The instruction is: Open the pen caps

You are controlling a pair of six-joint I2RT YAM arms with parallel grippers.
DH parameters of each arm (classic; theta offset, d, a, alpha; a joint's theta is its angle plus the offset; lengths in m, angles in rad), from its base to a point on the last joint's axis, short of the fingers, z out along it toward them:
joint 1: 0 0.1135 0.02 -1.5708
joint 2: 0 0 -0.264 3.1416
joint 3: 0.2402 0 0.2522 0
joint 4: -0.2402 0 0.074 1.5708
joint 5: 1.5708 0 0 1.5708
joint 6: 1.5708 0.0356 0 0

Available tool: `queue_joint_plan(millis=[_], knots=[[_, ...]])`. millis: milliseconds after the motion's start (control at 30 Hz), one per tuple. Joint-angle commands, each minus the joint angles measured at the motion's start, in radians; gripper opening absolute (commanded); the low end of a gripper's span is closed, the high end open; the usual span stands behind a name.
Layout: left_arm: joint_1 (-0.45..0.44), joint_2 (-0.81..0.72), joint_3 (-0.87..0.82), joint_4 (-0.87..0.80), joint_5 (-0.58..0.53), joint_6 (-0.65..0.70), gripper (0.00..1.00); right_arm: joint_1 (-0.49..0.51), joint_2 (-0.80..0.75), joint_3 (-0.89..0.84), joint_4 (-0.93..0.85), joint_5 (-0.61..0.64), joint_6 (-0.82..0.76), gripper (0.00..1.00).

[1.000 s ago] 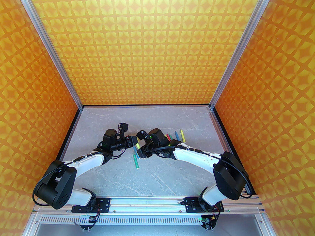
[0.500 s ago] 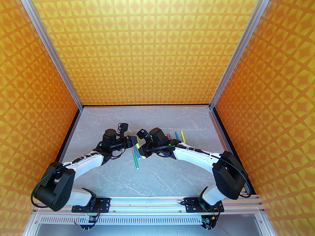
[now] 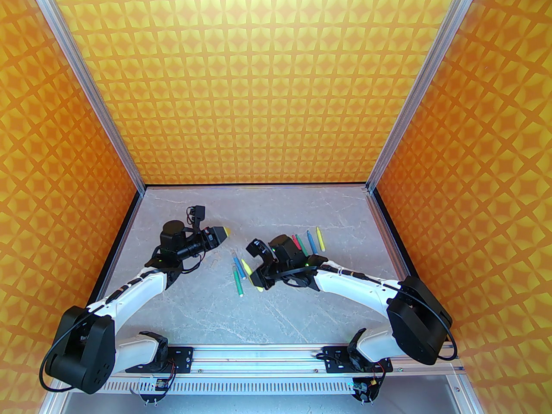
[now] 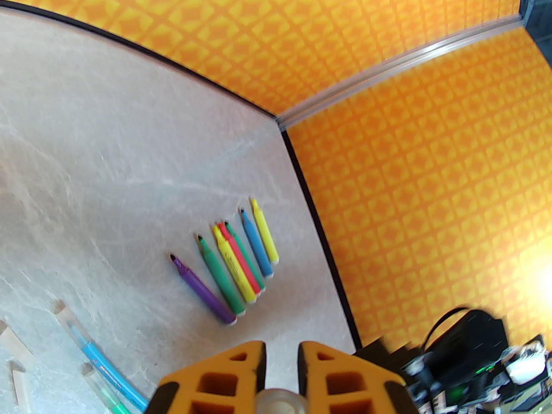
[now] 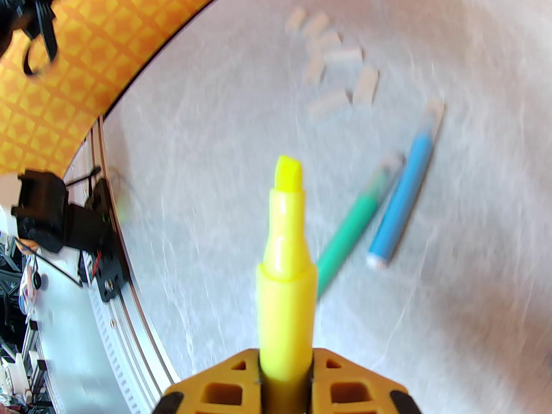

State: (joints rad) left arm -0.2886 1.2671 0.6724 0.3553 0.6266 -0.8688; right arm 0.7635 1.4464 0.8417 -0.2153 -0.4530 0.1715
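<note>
Over on the right side, the right claw (image 5: pixel 284 356) is clamped onto a yellow pen (image 5: pixel 284 248), its bare chisel tip poking out above the bench (image 5: pixel 215 145). The left claw (image 4: pixel 281 352) is pinching a whitish pen cap (image 4: pixel 278 401), well apart from the right one. A green pen (image 5: pixel 351 229) and a blue pen (image 5: pixel 403 201) lie side by side with caps on, loose caps (image 5: pixel 365 85) just past them. Seven uncapped pens (image 4: pixel 235 270) sit in a row near the right wall.
</note>
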Motion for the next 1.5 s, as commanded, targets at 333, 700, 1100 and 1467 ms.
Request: queue_joint_plan(millis=[333, 700, 1100, 1467], knots=[[0.007, 0.059, 0.164, -0.66, -0.23, 0.326, 0.0, -0.05, 0.023, 0.044, -0.089, 0.333, 0.006, 0.01], [0.008, 0.167, 0.198, -0.882, -0.438, 0.444, 0.0, -0.076, 0.278, 0.214, -0.16, 0.49, 0.015, 0.01], [0.015, 0.199, 0.13, -0.903, -0.581, 0.447, 0.0, -0.09, 0.442, 0.319, -0.185, 0.527, -0.014, 0.03], [0.058, 0.24, 0.093, -0.878, -0.615, 0.454, 0.01, -0.09, 0.508, 0.356, -0.216, 0.573, -0.039, 0.11]])
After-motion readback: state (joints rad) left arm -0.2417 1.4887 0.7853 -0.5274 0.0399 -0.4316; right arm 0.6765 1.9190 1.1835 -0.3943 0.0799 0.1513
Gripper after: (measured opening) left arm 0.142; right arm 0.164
